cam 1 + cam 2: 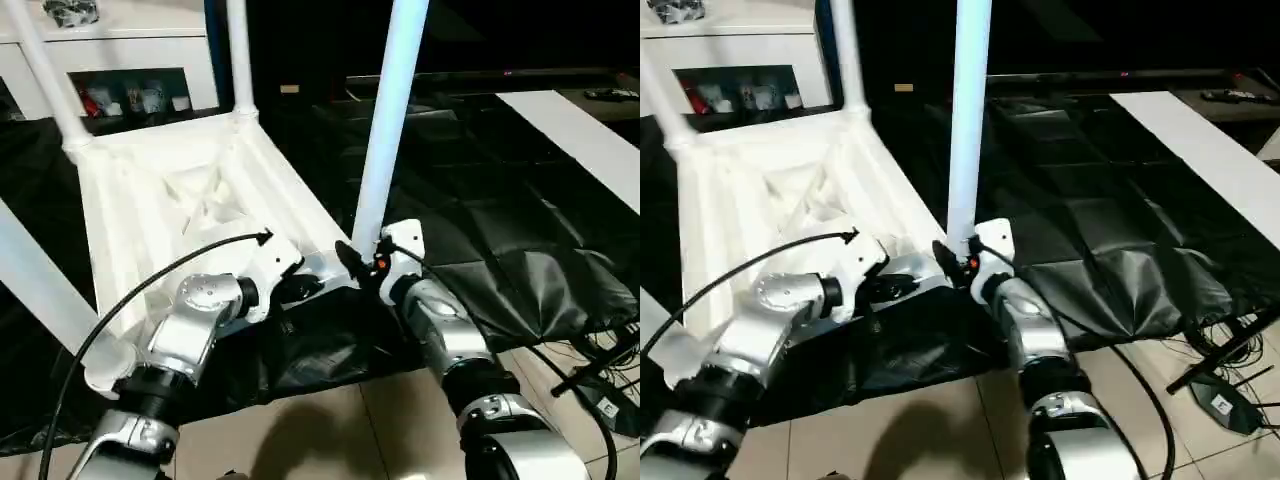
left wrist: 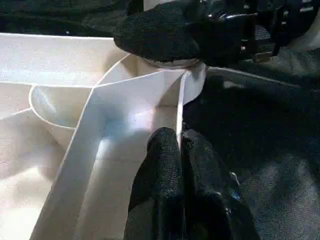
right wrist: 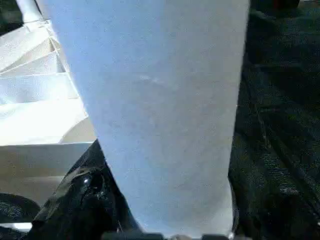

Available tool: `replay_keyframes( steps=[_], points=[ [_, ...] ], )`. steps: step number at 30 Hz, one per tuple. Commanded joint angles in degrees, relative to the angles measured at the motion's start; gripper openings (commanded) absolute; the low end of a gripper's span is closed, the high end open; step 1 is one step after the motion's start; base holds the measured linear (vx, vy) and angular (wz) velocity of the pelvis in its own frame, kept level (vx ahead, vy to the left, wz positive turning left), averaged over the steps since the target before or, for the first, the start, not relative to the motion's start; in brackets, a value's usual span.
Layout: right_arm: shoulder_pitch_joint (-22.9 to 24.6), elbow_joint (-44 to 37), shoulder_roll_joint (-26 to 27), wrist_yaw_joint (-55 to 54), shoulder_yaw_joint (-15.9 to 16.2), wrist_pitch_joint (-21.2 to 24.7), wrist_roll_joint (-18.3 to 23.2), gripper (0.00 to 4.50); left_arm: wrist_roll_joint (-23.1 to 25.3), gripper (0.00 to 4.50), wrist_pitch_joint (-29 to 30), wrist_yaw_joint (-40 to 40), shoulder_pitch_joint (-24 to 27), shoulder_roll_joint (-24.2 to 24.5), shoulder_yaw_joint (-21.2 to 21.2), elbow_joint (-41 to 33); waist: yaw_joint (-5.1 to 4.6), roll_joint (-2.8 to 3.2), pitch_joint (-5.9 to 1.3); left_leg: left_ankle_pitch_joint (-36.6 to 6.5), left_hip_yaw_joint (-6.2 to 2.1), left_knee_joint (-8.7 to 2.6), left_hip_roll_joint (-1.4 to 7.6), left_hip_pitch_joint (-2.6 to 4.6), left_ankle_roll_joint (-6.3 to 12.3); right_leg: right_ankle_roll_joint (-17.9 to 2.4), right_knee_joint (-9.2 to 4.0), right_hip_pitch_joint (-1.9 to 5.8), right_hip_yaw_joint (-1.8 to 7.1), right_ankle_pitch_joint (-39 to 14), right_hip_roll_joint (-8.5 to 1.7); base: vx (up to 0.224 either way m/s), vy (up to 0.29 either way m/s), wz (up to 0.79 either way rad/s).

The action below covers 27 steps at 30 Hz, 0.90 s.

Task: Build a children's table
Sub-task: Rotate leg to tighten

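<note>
Black sheet (image 1: 520, 250) covers the work table, white cabinet (image 1: 120, 60) behind. Table (image 1: 180, 210) lies upside down on the sheet, ribbed underside up, legs standing in its corner sockets. Left gripper (image 2: 179, 150) is pinched closed on the thin rim wall beside the near corner socket. Just right of it, right gripper (image 1: 362, 268) clasps the base of the near leg (image 1: 390, 110), which stands upright in that socket
</note>
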Motion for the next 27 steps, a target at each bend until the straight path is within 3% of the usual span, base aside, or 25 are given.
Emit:
replay_keyframes(
  steps=[1, 5, 10, 11, 14, 15, 17, 19, 22, 27],
  points=[
    [0.2, 1.27, 2.11, 3.17, 5.09, -0.57, -1.96, 3.3, -2.55, 0.0, -1.25, -0.26, 0.42, -4.01, -2.92, -0.98, 0.41, 0.04, -2.94, -12.96, -1.12, -3.57, 1.85, 0.03, 1.53, -9.9, -4.72, 2.42, 3.28, -11.71, -3.69, 0.0, 0.0, 0.0],
    [1.02, 0.23, 0.34, 4.28, 5.12, -1.58, -1.98, 3.71, -2.46, 0.0, -1.44, 0.02, 0.94, -3.72, -2.89, -1.76, 0.45, 0.12, -3.05, -11.76, -0.99, -3.39, 1.87, 0.03, 2.36, -10.9, -4.42, 2.56, 3.26, -7.95, -3.57, 0.0, 0.0, 0.0],
    [5.11, -6.63, -5.31, 12.91, 5.82, -0.78, -0.74, 3.81, -3.4, 0.0, -3.01, -2.14, 1.27, -2.81, -2.95, -1.77, 0.87, 0.19, -3.3, -9.58, -0.87, -2.97, 1.86, -0.07, 3.9, -11.6, -3.98, 2.91, 3.28, -2.94, -3.44, 0.0, 0.0, 0.0],
    [6.94, -10.3, -7.34, 17.11, 5.6, 1.12, 1.35, 3.81, -3.54, 0.0, -3.57, -2.93, 1.21, -2.39, -2.92, -1.33, 1.11, 0.34, -3.42, -8.22, -0.87, -2.78, 1.84, -0.06, 4.49, -12.08, -3.65, 2.93, 3.26, -0.84, -3.37, 0.0, 0.0, 0.0],
    [11.75, -20.3, -14.02, 27.78, 5.09, 6.6, 7.15, 3.81, -3.57, 0.0, -4.97, -5.06, 0.94, -0.95, -2.95, -0.01, 1.89, 0.04, -3.51, -6.68, -0.84, -2.41, 1.86, -0.08, 6.67, -12.75, -3.41, 3.12, 3.19, 3.32, -3.08, 0.0, 0.0, 0.0],
    [13.36, -23.55, -17.04, 31.51, 4.93, 8.65, 9.08, 3.81, -3.57, 0.0, -5.5, -5.79, 0.77, -0.36, -2.9, 0.65, 2.16, 0.3, -3.47, -6.73, -0.82, -2.24, 1.85, -0.24, 7.22, -12.64, -3.4, 3.26, 3.1, 4.02, -2.93, 0.0, 0.0, 0.0],
    [15.02, -26.72, -21.19, 35.64, 4.52, 10.66, 11.04, 3.81, -3.59, 0.0, -6.62, -6.84, 0.52, 0.53, -2.99, 1.59, 2.38, 0.15, -3.3, -8.11, -0.93, -2.34, 2.06, -0.45, 7.1, -12.33, -3.53, 3.22, 2.91, 1.83, -3.11, 0.0, 0.0, 0.0],
    [15.69, -27.99, -24.28, 37.95, 3.58, 11.8, 11.98, 3.81, -3.86, 0.0, -7.77, -8.33, 0.34, 1.37, -3.18, 2.4, 2.46, 0.07, -3.07, -11.25, -0.9, -2.5, 2.05, -0.4, 5.68, -11.18, -4.31, 3.13, 2.88, -4.83, -3.36, 0.0, 0.0, 0.0],
    [16.64, -30.06, -30.25, 40.57, 0.18, 14.96, 13.15, 3.81, -5.41, 0.0, -10.58, -13.74, 0.18, 3.26, -3.66, 3.52, 2.44, -0.06, -3.02, -11.96, -0.91, -2.54, 1.94, -0.3, 4.37, -9.9, -4.86, 3.05, 2.95, -10.17, -3.45, 0.0, 0.0, 0.0],
    [17.43, -31.68, -33.15, 38.58, -3.03, 17.17, 14.77, 3.81, -7.38, 0.0, -12.75, -19.27, -0.32, 4.87, -4.21, 4.43, 2.57, -0.05, -3.26, -9.89, -0.85, -2.29, 1.98, -0.25, 4.63, -10.91, -4.37, 2.85, 2.94, -7.08, -3.33, 0.0, 0.0, 0.0]
  ],
)
